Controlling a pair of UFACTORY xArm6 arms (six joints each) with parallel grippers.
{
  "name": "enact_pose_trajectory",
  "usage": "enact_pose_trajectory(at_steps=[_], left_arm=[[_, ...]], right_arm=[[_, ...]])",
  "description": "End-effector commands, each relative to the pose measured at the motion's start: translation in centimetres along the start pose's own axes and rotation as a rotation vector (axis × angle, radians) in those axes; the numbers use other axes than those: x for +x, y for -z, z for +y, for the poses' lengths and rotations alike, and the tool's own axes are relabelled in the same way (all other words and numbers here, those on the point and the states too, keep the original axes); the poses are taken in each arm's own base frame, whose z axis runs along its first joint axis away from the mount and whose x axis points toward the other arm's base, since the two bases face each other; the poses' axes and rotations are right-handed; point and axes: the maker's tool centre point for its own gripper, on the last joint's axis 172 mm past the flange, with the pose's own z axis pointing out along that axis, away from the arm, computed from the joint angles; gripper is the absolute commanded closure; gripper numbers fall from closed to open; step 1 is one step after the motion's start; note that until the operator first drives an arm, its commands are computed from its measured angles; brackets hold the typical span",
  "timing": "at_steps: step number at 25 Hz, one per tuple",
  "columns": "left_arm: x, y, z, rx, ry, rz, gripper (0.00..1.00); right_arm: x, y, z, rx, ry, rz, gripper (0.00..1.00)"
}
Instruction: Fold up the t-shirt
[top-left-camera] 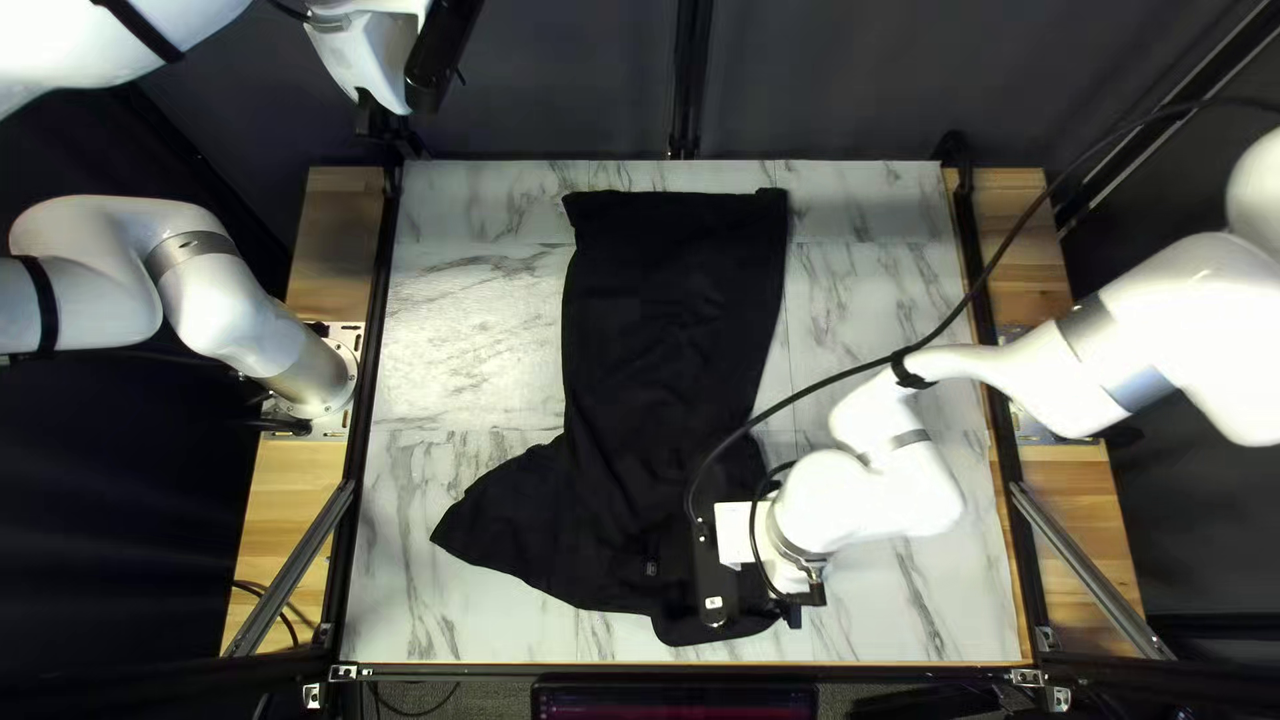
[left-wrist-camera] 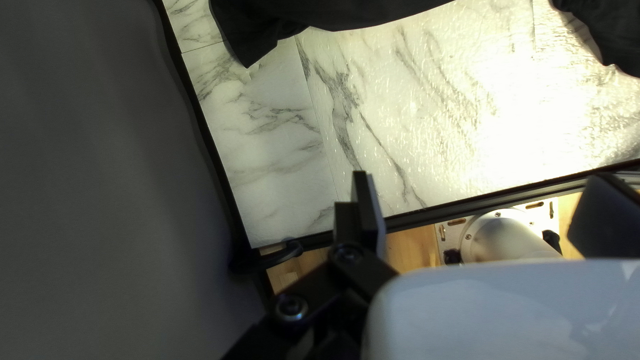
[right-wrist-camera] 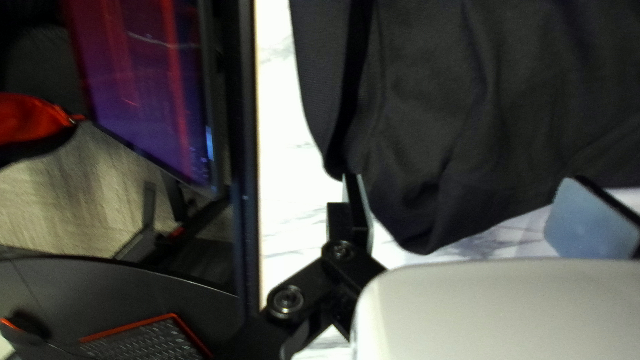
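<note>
"Top left view first: your soft, black cloth t-shirt (top-left-camera: 667, 334) runs down the middle of the white, grey-veined tabletop (top-left-camera: 467, 347), one flap fanning out toward the left."

"And how will it handle for you?"

"Light and limp, I'd judge; neither fragile nor slippery, but quick to crease. Pinch the loose near corner (right-wrist-camera: 423, 230) well in from its edge, or you may lift one layer and leave the other."

"Your pincers?"

"The black right gripper (right-wrist-camera: 460, 180) stands wide open by that corner; cloth shows between its jaws, unclamped. Your black left gripper (left-wrist-camera: 481, 190) is wide open too, holding nothing, raised clear of the shirt."

"What does one view keep from you?"

"From above, the white, jointed right arm (top-left-camera: 867, 500) partly covers the near end. Only the right wrist view gives you the dark ribbed band (right-wrist-camera: 320, 80) and, off the table, a black keyboard with red trim (right-wrist-camera: 143, 337). The left wrist view catches just two outlying bits of cloth."
</note>
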Motion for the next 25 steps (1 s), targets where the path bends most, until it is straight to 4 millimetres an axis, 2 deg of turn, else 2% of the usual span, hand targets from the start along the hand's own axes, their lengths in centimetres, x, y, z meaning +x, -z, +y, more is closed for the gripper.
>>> enact_pose_trajectory(at_steps=[1, 11, 14, 21, 25], left_arm=[[0.0, 0.0, 0.0, 0.000, 0.000, 0.000, 0.00], [0.0, 0.0, 0.0, 0.000, 0.000, 0.000, 0.00], [0.0, 0.0, 0.0, 0.000, 0.000, 0.000, 0.00], [0.0, 0.0, 0.0, 0.000, 0.000, 0.000, 0.00], [0.0, 0.0, 0.0, 0.000, 0.000, 0.000, 0.00]], right_arm=[[0.2, 0.1, 0.1, -0.006, 0.023, 0.001, 0.00], [-0.6, -0.8, -0.4, -0.042, -0.059, 0.028, 0.00], [-0.7, -0.7, 0.2, -0.073, -0.075, 0.031, 0.00], [-1.4, -1.7, 3.2, -0.110, -0.068, 0.030, 0.00], [0.1, -2.1, 3.1, -0.109, -0.050, 0.059, 0.00]])
